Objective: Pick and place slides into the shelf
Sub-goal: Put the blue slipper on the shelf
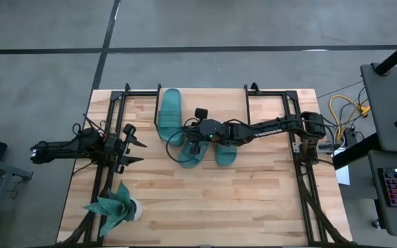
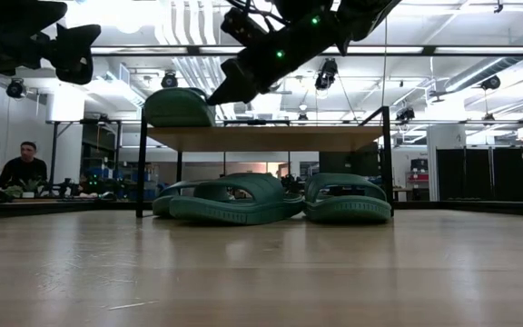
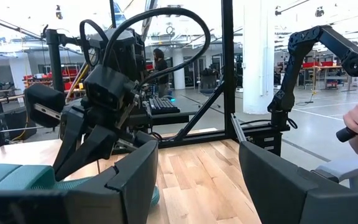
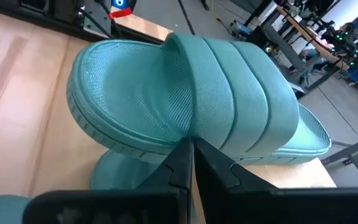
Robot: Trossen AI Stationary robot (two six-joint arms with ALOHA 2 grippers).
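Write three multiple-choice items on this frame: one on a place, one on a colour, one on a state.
1. The teal-green rubber slide sandal nearest the right gripper lies: A on the low wood-plank shelf; B in a plant pot; C on the floor.
2. The sandals under the shelf are: A red; B teal-green; C white.
3. The right gripper is: A wide open; B shut on a sandal; C shut, empty.
A: the low view shows it on the plank. B: they match the top one. C: its fingers meet with nothing between.
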